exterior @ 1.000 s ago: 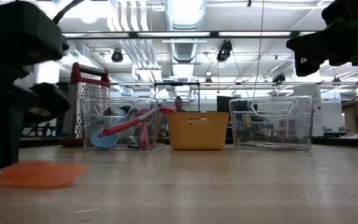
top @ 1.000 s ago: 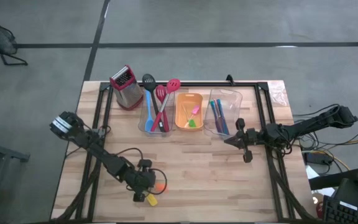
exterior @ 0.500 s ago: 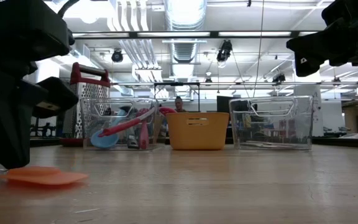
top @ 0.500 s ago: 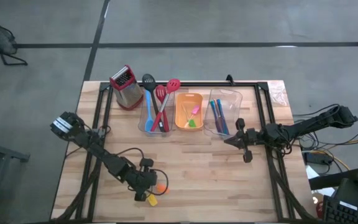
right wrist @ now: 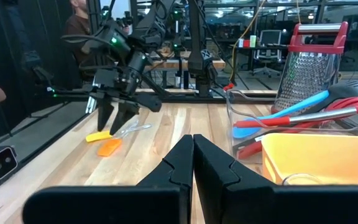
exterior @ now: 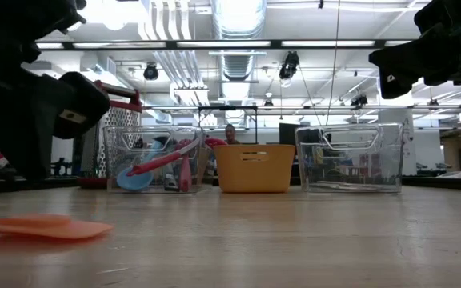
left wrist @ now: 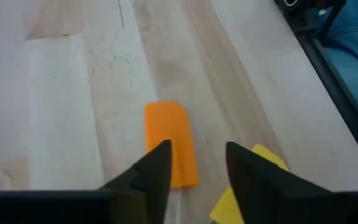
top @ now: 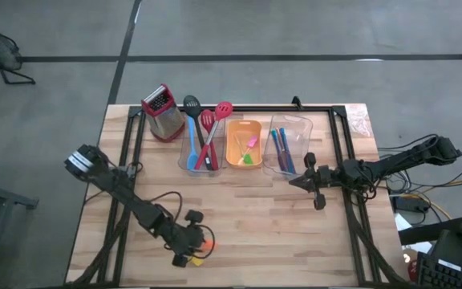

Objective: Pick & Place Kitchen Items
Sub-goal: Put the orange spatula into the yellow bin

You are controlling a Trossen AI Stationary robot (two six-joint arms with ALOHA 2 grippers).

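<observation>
We see an orange spatula (top: 207,242) lying flat near the table's front left, a yellow piece (top: 194,258) just beside it, nearer the front edge. At the far side, red, blue and black spoons (top: 202,138) lean together in the left bin. Small pink and green pieces (top: 249,149) lie in the orange tray. Blue-handled cutlery (top: 281,149) lies in the right bin.

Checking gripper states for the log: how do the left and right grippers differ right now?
Left gripper: fingers apart, low over the orange spatula at the table's near edge. Right gripper: fingers pressed shut, empty, waiting in front of the clear bins. Shared: neither holds anything.
</observation>
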